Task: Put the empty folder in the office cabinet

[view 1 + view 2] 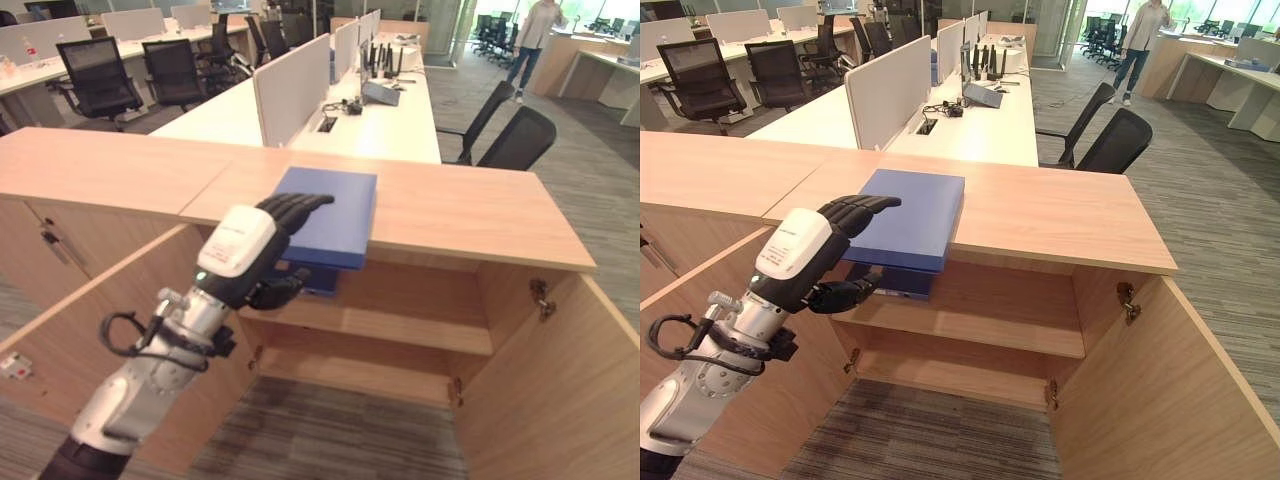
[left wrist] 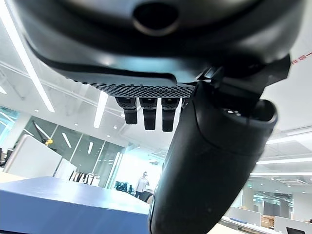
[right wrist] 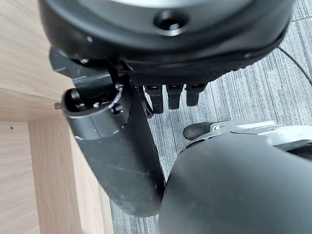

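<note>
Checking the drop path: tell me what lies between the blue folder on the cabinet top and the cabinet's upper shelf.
In both eye views, the left hand's thumb lies beneath the blue folder's overhanging edge; so does another blue folder, on the upper shelf.

- The right hand hangs over the floor, with its dark bulk along the upper edge of the shot.
- The thumb sticks out long and straight, and the short fingers sit in a row right beside it, relaxed rather than curled. Nothing is in its grasp.
- A light wood cabinet panel is close by the thumb, with a small metal fitting on its edge.
- Grey striped carpet covers the floor past the fingers.
</note>
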### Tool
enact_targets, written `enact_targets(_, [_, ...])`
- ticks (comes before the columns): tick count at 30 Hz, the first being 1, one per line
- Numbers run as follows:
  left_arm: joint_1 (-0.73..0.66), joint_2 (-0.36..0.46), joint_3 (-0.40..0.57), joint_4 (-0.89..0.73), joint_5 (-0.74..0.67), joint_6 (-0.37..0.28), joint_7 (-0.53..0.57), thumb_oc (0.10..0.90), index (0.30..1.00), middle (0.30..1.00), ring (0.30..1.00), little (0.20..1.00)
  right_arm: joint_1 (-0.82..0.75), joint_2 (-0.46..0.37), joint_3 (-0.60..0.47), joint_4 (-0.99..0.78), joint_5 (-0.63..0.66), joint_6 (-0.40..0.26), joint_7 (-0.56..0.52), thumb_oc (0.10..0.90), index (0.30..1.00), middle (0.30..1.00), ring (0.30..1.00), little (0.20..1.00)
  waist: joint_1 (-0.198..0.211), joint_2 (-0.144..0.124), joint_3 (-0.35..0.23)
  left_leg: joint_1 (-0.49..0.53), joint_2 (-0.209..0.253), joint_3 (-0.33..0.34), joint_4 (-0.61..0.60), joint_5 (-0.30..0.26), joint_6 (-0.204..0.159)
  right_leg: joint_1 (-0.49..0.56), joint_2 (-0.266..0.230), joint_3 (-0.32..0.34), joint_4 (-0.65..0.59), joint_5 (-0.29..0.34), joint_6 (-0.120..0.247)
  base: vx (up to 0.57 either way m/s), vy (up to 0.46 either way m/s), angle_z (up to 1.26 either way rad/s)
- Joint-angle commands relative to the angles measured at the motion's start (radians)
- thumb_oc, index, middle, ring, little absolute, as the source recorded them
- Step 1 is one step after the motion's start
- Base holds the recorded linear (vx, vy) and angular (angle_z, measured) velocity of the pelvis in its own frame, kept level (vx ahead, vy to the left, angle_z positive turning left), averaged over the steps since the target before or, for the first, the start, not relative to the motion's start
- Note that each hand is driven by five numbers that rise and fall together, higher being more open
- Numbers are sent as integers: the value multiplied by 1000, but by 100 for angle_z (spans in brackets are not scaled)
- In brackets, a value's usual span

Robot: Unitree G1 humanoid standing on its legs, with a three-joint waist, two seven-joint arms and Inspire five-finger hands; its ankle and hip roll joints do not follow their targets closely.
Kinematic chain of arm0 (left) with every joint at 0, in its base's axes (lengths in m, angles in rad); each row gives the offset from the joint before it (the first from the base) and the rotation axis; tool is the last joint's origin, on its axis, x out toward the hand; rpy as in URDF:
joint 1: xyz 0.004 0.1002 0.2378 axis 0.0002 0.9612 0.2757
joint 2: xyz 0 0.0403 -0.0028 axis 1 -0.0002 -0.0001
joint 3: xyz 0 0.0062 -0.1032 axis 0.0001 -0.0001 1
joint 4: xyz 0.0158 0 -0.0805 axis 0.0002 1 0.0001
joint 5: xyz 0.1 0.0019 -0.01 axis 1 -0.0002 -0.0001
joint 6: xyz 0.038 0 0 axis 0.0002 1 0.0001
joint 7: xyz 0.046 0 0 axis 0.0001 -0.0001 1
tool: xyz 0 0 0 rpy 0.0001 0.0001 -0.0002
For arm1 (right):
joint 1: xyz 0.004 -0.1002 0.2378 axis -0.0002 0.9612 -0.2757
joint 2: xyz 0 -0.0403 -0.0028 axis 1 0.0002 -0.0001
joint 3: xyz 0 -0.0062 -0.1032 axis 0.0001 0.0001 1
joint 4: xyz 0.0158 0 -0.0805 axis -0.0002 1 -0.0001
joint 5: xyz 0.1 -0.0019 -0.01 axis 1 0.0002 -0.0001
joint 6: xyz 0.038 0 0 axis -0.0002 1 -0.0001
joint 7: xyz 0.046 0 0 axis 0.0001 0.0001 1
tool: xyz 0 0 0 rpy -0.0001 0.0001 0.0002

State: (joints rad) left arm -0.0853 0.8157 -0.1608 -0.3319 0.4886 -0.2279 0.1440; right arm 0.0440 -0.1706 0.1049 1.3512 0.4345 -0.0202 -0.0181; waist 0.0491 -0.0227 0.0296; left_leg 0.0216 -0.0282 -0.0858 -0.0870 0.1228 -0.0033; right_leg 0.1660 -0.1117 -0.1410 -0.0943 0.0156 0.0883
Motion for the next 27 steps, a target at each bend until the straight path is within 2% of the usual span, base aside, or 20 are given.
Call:
enact_targets(1, [-216,50,11,16,64,-30,86,800,900,900,900,900,-34,20,40,38,-5,-5,5,800,900,900,900,900,-15,7,-16,82,22,7,0,-189,-11,-1,12,-27,7,-55,18,7,2,-5])
enact_targets(5, [-258,71,-28,70,122,-13,100,800,900,900,900,900,-35,15,45,36,-5,-6,2,800,900,900,900,900,-23,8,-20,85,23,12,0,-192,-11,-2,12,-22,7,-55,19,10,1,-10])
enact_targets(18, [-353,36,-122,228,181,31,118,800,900,900,900,900,-33,11,54,34,-4,-4,-3,800,900,900,900,900,-41,12,-28,99,24,31,0,-199,-11,1,12,-5,7,-57,21,5,1,-6])
enact_targets(27, [-426,20,-165,413,272,108,171,800,900,900,900,900,-31,1,63,31,-16,-2,-7,800,900,900,900,900,-59,12,-31,106,27,44,0,-203,-12,0,14,7,7,-56,22,-1,-2,-4])
